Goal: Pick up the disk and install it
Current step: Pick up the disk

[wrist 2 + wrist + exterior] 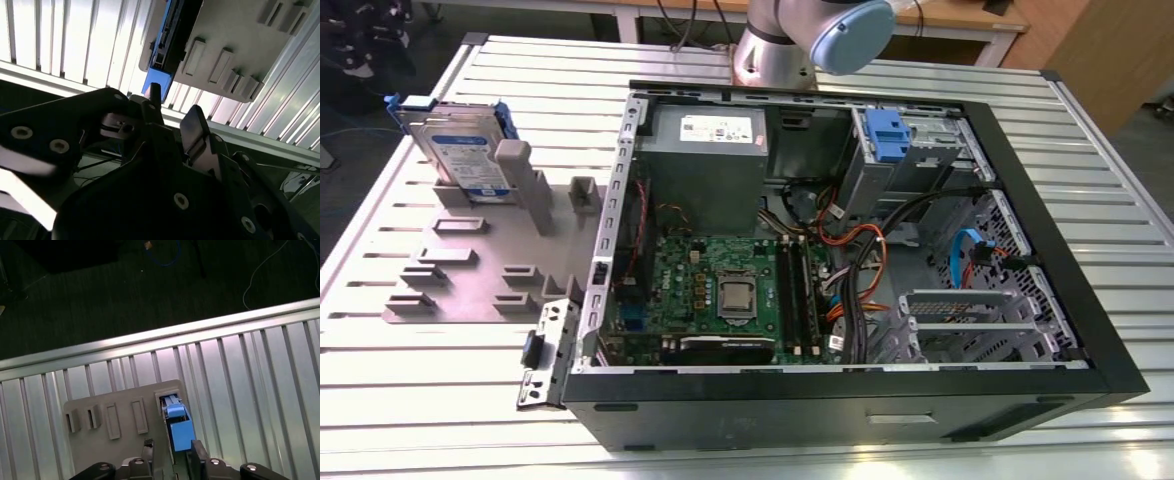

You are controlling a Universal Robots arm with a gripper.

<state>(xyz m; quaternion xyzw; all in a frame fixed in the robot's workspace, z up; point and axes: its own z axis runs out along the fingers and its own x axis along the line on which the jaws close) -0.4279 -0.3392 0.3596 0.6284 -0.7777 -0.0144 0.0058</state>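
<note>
Silver-grey in a blue carrier bracket, the disk stands on edge in a slot of the grey fixture plate, at the exterior view's left, on the slatted aluminium table. It has not been lifted.

The gripper hangs over that end of the table and looks down on the disk's blue upper edge. In both wrist views the two dark fingers stand apart with a clear gap between them. They hold nothing, touch nothing, and are well clear of the disk. In the second wrist view the blue bracket lies beyond the fingertips of the gripper, roughly in line with the gap.

Further along sits the open computer case. Inside it are the grey power supply, the green motherboard, and a drive cage already holding a blue carrier. The robot arm rises behind the case.

The step in hand looks like the approach for the pick, so the task is at its very start. A grasp from here would call for the fingers to come down squarely either side of the thin upright disk. It would need to pinch the flat faces, not the bracket's springy tabs, and the lift would have to be straight up so the disk clears its slot without tipping.
</note>
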